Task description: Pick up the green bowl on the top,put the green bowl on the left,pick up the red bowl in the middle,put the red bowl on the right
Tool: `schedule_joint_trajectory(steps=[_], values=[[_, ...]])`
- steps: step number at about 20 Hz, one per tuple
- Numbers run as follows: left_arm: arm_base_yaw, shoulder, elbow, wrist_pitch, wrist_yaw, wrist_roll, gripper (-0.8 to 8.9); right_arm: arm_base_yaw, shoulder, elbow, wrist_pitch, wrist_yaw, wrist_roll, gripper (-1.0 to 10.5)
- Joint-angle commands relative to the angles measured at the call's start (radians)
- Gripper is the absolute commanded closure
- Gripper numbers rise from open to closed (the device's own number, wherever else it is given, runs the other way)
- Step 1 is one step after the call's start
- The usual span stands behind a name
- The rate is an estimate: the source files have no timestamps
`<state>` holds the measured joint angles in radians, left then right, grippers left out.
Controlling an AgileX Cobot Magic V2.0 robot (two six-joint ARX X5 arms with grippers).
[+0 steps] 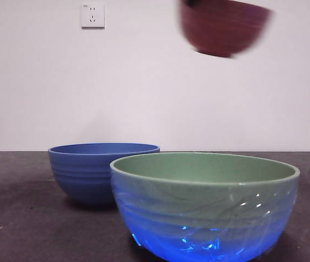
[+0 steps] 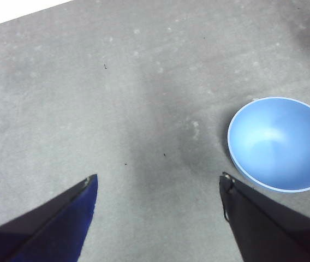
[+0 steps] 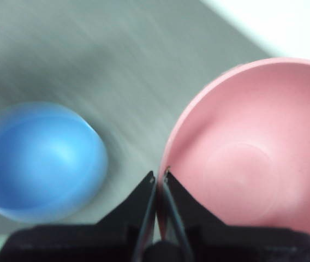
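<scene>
- Closest to the front camera is the green bowl (image 1: 204, 204), sitting upright on the dark table (image 1: 13, 218), with a blue glow and some glare on its lower wall.
- Right gripper (image 3: 159, 176): jaws pinched almost fully together on the rim of the red bowl (image 3: 253, 153), one jaw inside the wall and one outside, so it's clamped on that bowl.
- That red bowl (image 1: 223, 26) is up in the air at the top of the front view, well above the table and a bit tilted, blurry from motion. Only a dark bit of the gripper shows at its rim there.
- Just beside the red bowl in the right wrist view, lower down on the table, is the blue bowl (image 3: 37, 161), also blurred.
- From the front, the blue bowl (image 1: 103, 170) stands upright behind and to the left of the green one. Can't tell if the two touch, the green one overlaps it.
- Left gripper (image 2: 158, 185): jaws spread wide apart, nothing between them, hanging over bare table (image 2: 117, 98) with the blue bowl (image 2: 279, 143) off to one side.
- Two wall sockets (image 1: 92, 16) sit on the white wall behind.
</scene>
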<state>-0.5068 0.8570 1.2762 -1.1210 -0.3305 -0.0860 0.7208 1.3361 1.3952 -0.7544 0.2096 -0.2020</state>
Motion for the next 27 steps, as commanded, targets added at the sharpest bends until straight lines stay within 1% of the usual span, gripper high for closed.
schedule_joint_trajectory(steps=[1,2,4,5,7,10,12,15,17,19,20,24,25,27], values=[[0.003,-0.002,-0.005,0.019,-0.001,0.012,4.4,-0.081,0.019,-0.033,-0.074,-0.004,0.083,9.6],[0.003,-0.002,-0.005,0.025,-0.001,0.012,4.4,-0.104,0.02,-0.073,-0.061,-0.039,0.091,9.6],[0.003,0.001,-0.005,0.036,0.0,0.012,4.4,-0.112,0.031,-0.156,0.024,-0.138,0.127,9.6],[0.003,0.005,-0.005,0.037,-0.001,0.012,4.4,-0.112,0.039,-0.193,0.077,-0.158,0.134,9.6],[0.003,0.018,-0.005,0.037,0.006,0.012,4.4,-0.105,0.085,-0.229,0.157,-0.167,0.144,9.6],[0.003,0.032,-0.005,0.039,0.05,0.012,4.4,-0.09,0.204,-0.229,0.253,-0.235,0.152,9.6],[0.003,0.042,-0.005,0.036,0.051,0.012,4.4,-0.088,0.28,-0.229,0.296,-0.238,0.152,9.6],[0.003,0.045,-0.005,0.035,0.05,0.012,4.4,-0.075,0.35,-0.229,0.313,-0.238,0.152,9.6],[0.003,0.045,-0.005,0.036,0.05,0.012,4.4,-0.068,0.357,-0.229,0.313,-0.238,0.152,9.1],[0.003,0.046,-0.005,0.041,0.05,0.012,4.4,-0.059,0.351,-0.229,0.315,-0.237,0.162,7.3],[0.003,0.046,-0.005,0.046,0.051,0.012,4.4,-0.059,0.342,-0.229,0.313,-0.236,0.167,7.0],[0.003,0.051,-0.005,0.063,0.051,0.015,4.42,-0.059,0.241,-0.229,0.307,-0.235,0.167,7.0],[0.003,0.057,-0.005,0.073,0.054,0.03,4.58,-0.059,0.194,-0.229,0.304,-0.235,0.167,7.0],[0.003,0.066,-0.006,0.101,0.094,0.06,5.97,-0.06,0.081,-0.229,0.3,-0.234,0.166,7.0]])
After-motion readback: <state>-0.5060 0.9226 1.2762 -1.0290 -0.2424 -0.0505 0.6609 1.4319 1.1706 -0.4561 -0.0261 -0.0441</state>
